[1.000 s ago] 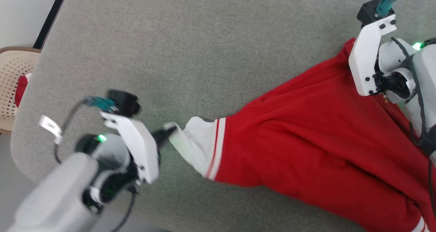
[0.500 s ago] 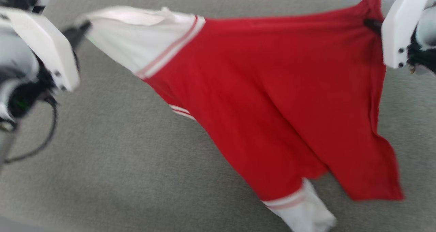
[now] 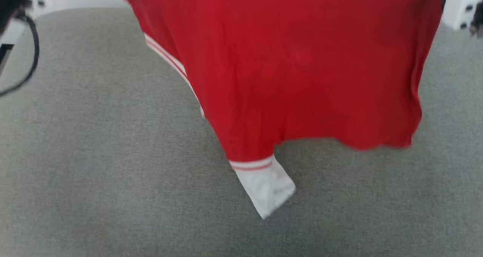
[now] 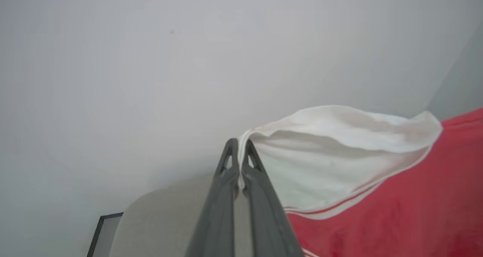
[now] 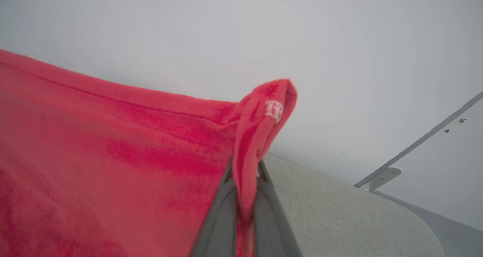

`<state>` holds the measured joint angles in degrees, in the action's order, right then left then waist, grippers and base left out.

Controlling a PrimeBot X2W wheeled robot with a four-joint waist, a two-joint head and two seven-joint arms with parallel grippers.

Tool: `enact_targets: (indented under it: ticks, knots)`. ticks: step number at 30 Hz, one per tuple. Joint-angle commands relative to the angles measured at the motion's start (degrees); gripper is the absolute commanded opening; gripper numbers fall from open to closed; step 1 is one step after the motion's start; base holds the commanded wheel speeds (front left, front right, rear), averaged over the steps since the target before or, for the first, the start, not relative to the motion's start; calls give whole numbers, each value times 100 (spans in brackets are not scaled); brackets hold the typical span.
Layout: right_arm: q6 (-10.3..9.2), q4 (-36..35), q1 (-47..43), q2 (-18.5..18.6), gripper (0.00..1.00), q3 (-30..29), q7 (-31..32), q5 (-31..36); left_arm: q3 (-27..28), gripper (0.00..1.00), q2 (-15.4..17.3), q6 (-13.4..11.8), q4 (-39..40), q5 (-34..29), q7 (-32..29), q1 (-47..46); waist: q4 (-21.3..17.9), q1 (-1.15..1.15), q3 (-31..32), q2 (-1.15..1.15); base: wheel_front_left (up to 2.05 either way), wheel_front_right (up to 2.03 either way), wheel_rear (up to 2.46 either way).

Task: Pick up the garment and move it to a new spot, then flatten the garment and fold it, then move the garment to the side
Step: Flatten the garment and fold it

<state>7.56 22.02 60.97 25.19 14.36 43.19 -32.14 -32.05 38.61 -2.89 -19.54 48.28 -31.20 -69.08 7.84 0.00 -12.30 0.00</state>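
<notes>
Pinching red soft-fabric T-shirt with white sleeves (image 3: 302, 68), seeming limp, light: cuff in left tool (image 4: 239, 143), red corner in right tool (image 5: 245, 168).

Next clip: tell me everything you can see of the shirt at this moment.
The shirt is red soft cloth with white sleeves and striped red-and-white seams. It hangs spread in the air above the grey surface. The left gripper holds one white sleeve's edge in shut jaws; the right gripper holds a red corner likewise. The other sleeve dangles lowest.
</notes>
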Motion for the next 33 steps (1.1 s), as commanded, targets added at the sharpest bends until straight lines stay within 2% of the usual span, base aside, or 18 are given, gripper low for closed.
enact_targets:
  ticks: [1,5,9,13,15,18,23,26,28,30,33]
  knots:
    - [-14,93,95,-98,0,-54,-130,111,1,0,-38,7,-118,-132,144,-145,-33,0,-61,0,0,0,0]
    - [-14,688,617,-472,0,-330,-1002,857,-11,0,-423,60,-890,-604,1145,-824,-98,0,-281,0,0,0,0]
    - [-14,1413,1283,-838,0,-607,-2279,1749,112,0,-761,-65,-1623,-1115,2616,-1622,-124,0,-480,0,0,0,0]
    - [-15,1989,1823,-1082,0,-851,-3599,2510,249,0,-974,-12,-2119,-1456,4180,-2274,-118,0,-594,0,0,0,0]
    - [-15,2247,2033,-1169,0,-809,-4111,2832,335,0,-1063,97,-2175,-1574,4552,-2434,-99,0,-625,0,0,0,0]
    - [-14,2690,2054,-1199,0,-573,-4428,3089,368,0,-1115,407,-2351,-1572,4631,-2165,-59,0,-630,0,0,0,0]
    - [-14,3543,1484,-1289,0,-178,-4306,2792,20,0,-1141,906,-2964,-1465,4558,-1240,55,0,-562,0,0,0,0]
    - [-15,3799,1086,-1264,0,-21,-4149,2409,-266,0,-1226,1004,-3177,-1310,4158,-671,110,0,-527,0,0,0,0]
    - [-14,3914,785,-1259,0,60,-3989,2121,-485,0,-1228,1027,-3264,-1135,3677,-288,130,0,-507,0,0,0,0]
    - [-14,3967,515,-1214,0,174,-3788,1797,-676,0,-1277,1031,-3061,-694,3158,134,143,0,-487,0,0,0,0]
    - [-14,3827,113,-1168,0,393,-3465,1356,-1009,0,-1071,1028,-2683,-204,2351,778,147,0,-473,0,0,0,0]
